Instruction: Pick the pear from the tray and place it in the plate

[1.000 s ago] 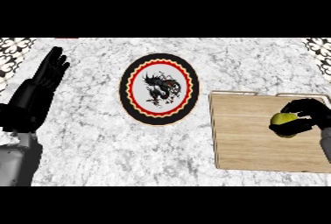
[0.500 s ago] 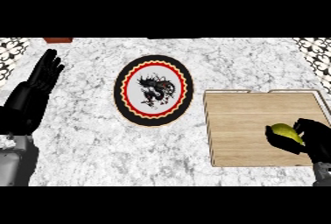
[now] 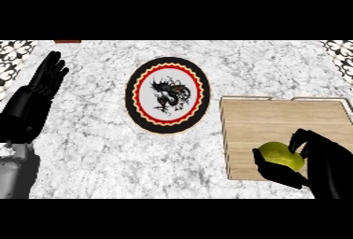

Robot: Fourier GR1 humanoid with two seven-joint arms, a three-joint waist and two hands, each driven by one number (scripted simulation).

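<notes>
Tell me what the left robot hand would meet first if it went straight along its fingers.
Bare marble counter, then perhaps the small reddish-brown thing at the far edge. The left robot hand points well left of the plate; its height above the counter is unclear.

From where I stand, the robot's left hand (image 3: 34, 100) is matte black all over, a long narrow palm running into slim, smooth fingers (image 3: 52, 70) that taper to rounded tips, the whole of it one even dark tone. Below its wrist the black gives way to a pale grey forearm (image 3: 15, 175), a smooth rounded shell shaded darker along one side. The right hand (image 3: 329, 163) is the same plain black, with a thick thumb and blunt, rounded fingertips.
</notes>
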